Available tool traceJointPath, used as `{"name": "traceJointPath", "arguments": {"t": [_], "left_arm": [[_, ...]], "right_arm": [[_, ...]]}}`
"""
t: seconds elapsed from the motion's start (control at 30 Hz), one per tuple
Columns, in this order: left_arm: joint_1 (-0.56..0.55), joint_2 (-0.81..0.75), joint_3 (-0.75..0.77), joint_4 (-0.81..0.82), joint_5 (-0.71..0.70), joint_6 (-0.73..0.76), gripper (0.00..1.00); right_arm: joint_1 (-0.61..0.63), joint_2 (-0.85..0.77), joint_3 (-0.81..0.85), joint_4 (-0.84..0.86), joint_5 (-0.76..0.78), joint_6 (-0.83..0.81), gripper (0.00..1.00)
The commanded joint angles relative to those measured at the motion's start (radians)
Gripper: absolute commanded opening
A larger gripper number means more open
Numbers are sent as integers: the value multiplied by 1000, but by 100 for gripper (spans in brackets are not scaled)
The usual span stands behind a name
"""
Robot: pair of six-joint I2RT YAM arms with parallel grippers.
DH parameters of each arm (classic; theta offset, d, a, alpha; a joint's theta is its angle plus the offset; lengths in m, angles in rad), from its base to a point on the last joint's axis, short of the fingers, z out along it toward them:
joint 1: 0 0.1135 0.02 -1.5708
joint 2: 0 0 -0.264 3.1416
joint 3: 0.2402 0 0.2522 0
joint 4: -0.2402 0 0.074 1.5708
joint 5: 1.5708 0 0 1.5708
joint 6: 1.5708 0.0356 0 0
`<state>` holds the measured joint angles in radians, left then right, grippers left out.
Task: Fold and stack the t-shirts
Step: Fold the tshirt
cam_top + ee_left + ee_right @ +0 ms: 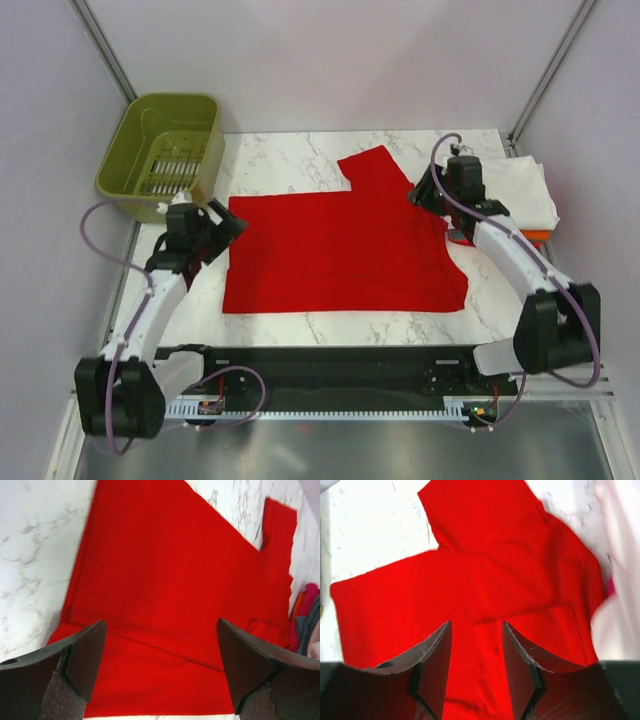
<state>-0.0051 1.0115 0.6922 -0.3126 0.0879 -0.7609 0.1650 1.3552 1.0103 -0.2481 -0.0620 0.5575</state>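
- The red t-shirt point(340, 250) lies spread flat across the middle of the top view, on the white marble tabletop point(300, 160).
- One short sleeve point(375, 165) points toward the top of the frame. The shirt's lower right corner reaches toward the right arm.
- In the left wrist view the red t-shirt point(165, 580) fills the centre. A straight fold line runs across its lower part, and the sleeve sits at the upper right.
- The left gripper point(232, 222) is at the shirt's upper left corner in the top view. Its jaws are spread wide and released, with nothing between them. The left wrist view shows the left gripper point(160, 670) with only flat cloth below the gap.
- The right gripper point(418, 192) is at the shirt's right edge, just below the sleeve. In the right wrist view the right gripper point(476, 635) has its jaws partly apart. Red cloth shows through the gap beneath them and none is pinched.
- A stack of folded shirts point(525, 190) sits at the right edge of the top view, just beside the right arm. A white shirt is on top and an orange edge shows below it.
- An olive-green basket point(165, 155) stands at the upper left, off the table's corner.
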Motion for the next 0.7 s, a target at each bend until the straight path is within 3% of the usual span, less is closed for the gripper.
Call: {"name": "traceJointPath", "arguments": {"t": [0.0,0.43,0.67], "left_arm": [[-79,122,110,154,-151,69,98],[-84,629,377,276,-201,170,100],[-84,762,475,297,-208,172,99]], "right_arm": [[30,151,170,66,106,-73,53],[31,846,796,64,186,-163,58],[30,1106,1138,-2,205,-223,59]]}}
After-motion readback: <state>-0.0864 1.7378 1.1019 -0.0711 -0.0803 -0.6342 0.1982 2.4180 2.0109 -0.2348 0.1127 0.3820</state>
